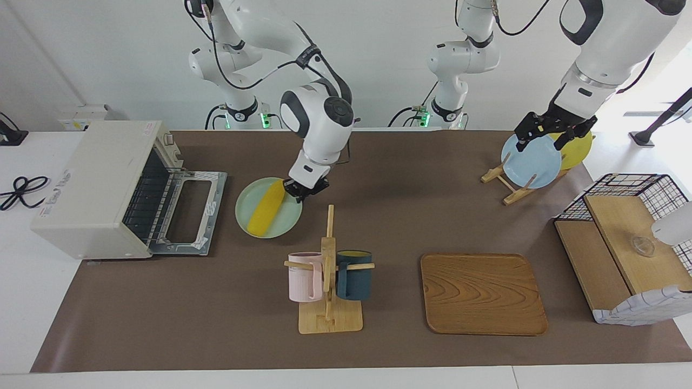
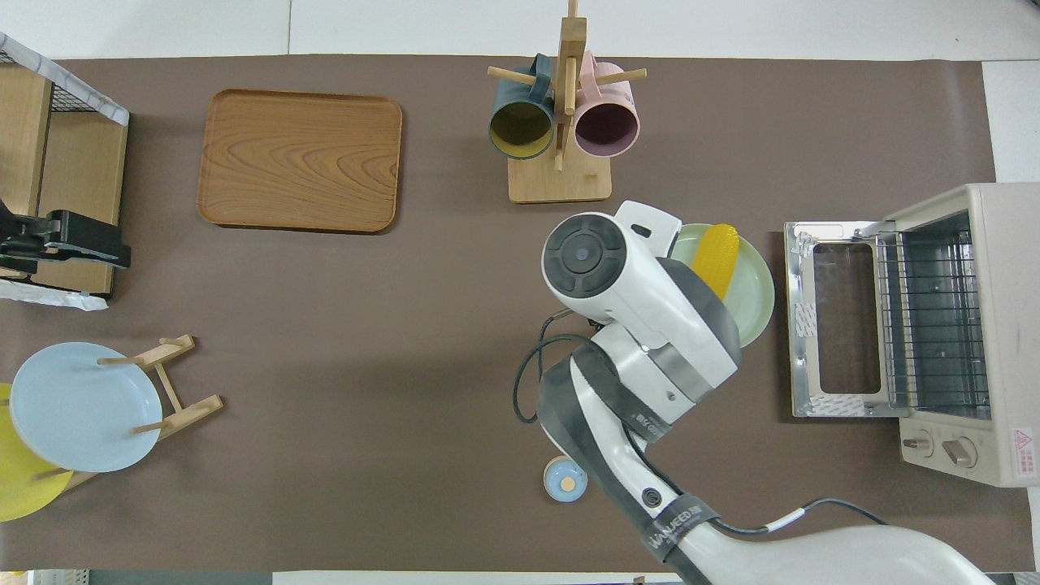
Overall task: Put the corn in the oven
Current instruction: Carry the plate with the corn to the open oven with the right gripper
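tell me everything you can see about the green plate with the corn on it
The pale green plate is round, shallow and glossy, ceramic or plastic by its look. It is lifted off the brown table mat, in front of the oven's open drop-down door. The yellow corn lies slanted across it. The right end effector, shut, is at the plate's rim on the robots' side, by the cob's end; it pinches the plate.

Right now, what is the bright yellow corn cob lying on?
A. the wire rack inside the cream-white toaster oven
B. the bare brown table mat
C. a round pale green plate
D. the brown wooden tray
C: the bright yellow corn cob lies on the round pale green plate, in front of the cream-white toaster oven's open door, with the right gripper shut at the plate's rim.
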Robot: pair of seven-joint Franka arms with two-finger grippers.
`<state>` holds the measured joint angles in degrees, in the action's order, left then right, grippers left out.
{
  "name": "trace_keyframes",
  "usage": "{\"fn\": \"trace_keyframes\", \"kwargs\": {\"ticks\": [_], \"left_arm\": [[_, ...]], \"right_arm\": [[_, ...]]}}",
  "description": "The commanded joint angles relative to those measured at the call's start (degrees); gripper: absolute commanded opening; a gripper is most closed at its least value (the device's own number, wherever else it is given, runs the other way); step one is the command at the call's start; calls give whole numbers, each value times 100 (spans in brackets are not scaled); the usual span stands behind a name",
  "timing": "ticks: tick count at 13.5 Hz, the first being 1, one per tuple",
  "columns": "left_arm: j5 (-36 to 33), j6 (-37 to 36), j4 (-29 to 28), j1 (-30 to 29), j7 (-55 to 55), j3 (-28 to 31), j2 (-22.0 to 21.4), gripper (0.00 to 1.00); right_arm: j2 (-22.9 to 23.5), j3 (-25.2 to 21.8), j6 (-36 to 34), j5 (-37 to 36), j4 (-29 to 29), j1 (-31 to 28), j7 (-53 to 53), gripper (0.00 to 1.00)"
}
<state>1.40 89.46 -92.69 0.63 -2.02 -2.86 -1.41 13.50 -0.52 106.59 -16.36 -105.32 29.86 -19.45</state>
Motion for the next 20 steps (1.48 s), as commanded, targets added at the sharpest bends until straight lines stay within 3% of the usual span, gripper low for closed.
{"fn": "trace_keyframes", "kwargs": {"ticks": [1, 6, 10, 15, 20], "left_arm": [[-88, 255, -152, -63, 79, -48, -26, 100], [-88, 458, -214, -81, 88, -48, -8, 100], [-88, 467, -214, -72, 88, -48, 18, 100], [-88, 519, -223, -89, 70, -39, 10, 100], [-88, 660, -293, -80, 88, -39, -8, 100]], "right_arm": [[-690, 70, -15, -86, -743, -514, 336, 0], [-1296, 70, -7, -86, -1429, -1692, 960, 0], [-1455, 61, 98, -95, -1640, -2351, 1258, 0], [-1517, 61, 845, -183, -2019, -3248, 2145, 0], [-1552, 61, 1250, -183, -2274, -3679, 2409, 0]]}}
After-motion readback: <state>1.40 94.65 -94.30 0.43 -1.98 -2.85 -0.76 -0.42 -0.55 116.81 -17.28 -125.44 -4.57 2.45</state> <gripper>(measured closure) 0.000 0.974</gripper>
